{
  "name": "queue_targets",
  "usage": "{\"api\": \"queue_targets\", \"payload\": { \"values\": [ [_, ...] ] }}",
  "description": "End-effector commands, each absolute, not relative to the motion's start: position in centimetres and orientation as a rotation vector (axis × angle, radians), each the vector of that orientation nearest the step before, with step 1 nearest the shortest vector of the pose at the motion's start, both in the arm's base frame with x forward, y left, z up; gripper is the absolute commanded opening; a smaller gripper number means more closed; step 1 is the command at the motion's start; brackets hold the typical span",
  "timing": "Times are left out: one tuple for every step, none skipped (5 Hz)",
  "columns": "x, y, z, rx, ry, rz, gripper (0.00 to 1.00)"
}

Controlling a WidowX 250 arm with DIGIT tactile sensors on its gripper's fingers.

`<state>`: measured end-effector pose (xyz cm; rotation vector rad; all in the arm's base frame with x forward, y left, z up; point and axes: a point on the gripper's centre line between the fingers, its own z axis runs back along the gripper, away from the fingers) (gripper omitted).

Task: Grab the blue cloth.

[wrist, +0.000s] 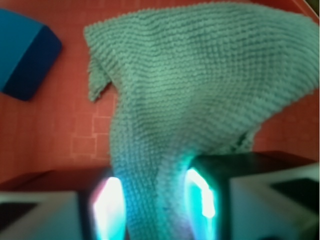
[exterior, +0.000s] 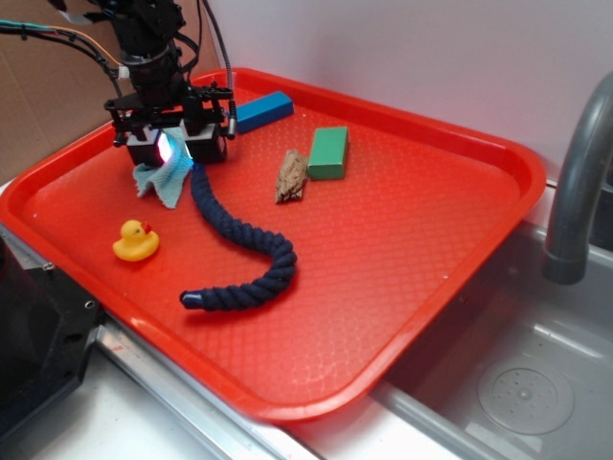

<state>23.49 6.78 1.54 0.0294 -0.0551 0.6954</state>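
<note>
From across the room, the gripper [exterior: 174, 147] stands at the tray's [exterior: 479, 144] far left corner, pinching the cloth [exterior: 165, 178], which hangs from its fingers with the lower edge at or just above the tray floor. A rope [exterior: 251, 251] curls from just beside the cloth toward the tray's middle. A duck [exterior: 135, 241] sits nearer the front, apart from the cloth. A blue block [exterior: 262, 110], green block [exterior: 329, 152] and wood scrap [exterior: 291, 175] lie further back.

Up close from the wrist, the cloth [wrist: 200, 85] is clamped between two glowing pads [wrist: 107, 207], fanning out above the red tray [wrist: 50, 140]. The blue block [wrist: 25, 52] lies at upper left.
</note>
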Motion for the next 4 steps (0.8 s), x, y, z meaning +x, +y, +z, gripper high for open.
{"api": "queue_targets", "payload": {
  "values": [
    [20.7,7.6,4.7,-0.049,-0.033,0.548,0.00],
    [19.0,7.5,9.8,0.025,-0.052,0.433,0.00],
    [16.9,6.9,14.7,0.076,-0.119,0.336,0.00],
    [16.0,6.6,18.9,0.054,-0.159,0.328,0.00]
  ]
}}
